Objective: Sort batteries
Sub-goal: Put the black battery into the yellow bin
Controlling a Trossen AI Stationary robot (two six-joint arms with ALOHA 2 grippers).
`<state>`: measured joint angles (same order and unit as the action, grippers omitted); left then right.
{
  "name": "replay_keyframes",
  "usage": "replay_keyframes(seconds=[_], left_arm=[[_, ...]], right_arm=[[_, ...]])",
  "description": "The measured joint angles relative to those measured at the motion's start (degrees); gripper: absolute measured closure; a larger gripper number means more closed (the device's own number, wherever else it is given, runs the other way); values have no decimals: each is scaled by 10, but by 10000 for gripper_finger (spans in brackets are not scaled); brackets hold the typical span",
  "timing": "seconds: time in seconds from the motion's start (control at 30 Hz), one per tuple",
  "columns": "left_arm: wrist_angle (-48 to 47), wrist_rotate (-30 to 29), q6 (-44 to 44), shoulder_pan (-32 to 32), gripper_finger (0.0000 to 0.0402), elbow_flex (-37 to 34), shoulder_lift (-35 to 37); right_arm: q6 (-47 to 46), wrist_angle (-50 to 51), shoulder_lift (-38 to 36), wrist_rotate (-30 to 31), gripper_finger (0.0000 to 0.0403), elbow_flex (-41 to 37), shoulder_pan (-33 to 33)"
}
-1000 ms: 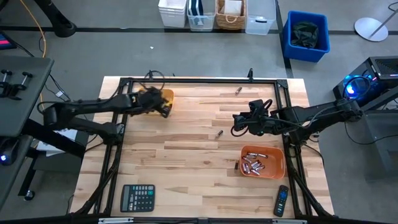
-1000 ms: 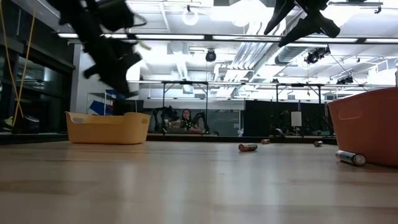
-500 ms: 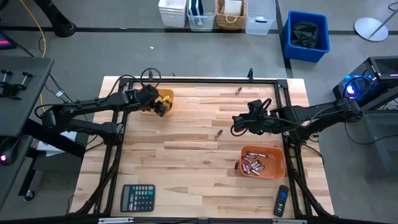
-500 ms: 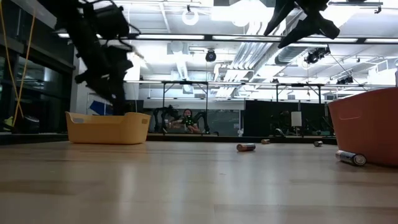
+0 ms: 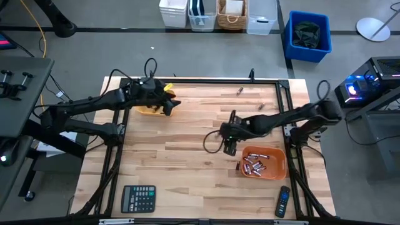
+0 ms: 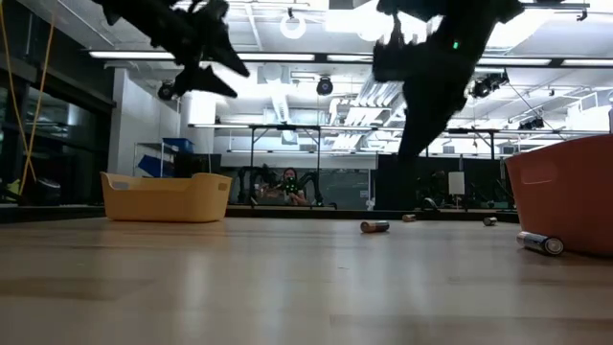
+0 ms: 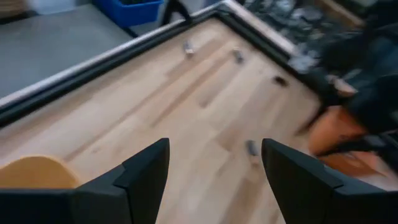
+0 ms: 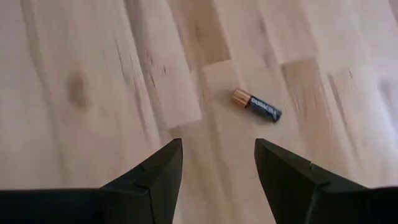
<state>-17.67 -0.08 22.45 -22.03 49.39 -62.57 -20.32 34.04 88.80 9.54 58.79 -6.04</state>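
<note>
My left gripper (image 5: pixel 169 106) hangs open in the air at the right rim of the yellow bin (image 5: pixel 150 107), its fingers (image 7: pixel 214 177) empty. My right gripper (image 5: pixel 227 142) is open over mid-table, tipped down at a lone battery (image 8: pixel 257 105) lying flat on the wood just ahead of its fingers (image 8: pixel 217 168). In the low view that battery (image 6: pixel 374 226) lies on its side. The orange bin (image 5: pixel 282 164) at the near right holds several batteries (image 5: pixel 254 165). One more battery (image 5: pixel 238 166) lies beside its left wall.
Two stray batteries (image 5: pixel 239 91) (image 5: pixel 261 106) lie near the far edge. A black calculator (image 5: pixel 138 199) sits at the near left and a remote control (image 5: pixel 283 202) at the near right. A black frame rail (image 5: pixel 206 80) runs around the table.
My left gripper has risen out of the yellow bin and shifted slightly toward the table's right. My right gripper has travelled toward the table's left and near edge and tipped down over the mid-table battery.
</note>
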Motion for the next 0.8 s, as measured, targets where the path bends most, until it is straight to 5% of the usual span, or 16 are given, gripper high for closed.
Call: replay_keyframes(seconds=[0.33, 0.8], left_arm=[[12, 15, 29, 50, 154, 0, 67], [77, 11, 41, 32, 154, 0, 196]], right_arm=[[314, 1, 120, 7, 209, 49, 44], [374, 0, 169, -64, 218, 69, 109]])
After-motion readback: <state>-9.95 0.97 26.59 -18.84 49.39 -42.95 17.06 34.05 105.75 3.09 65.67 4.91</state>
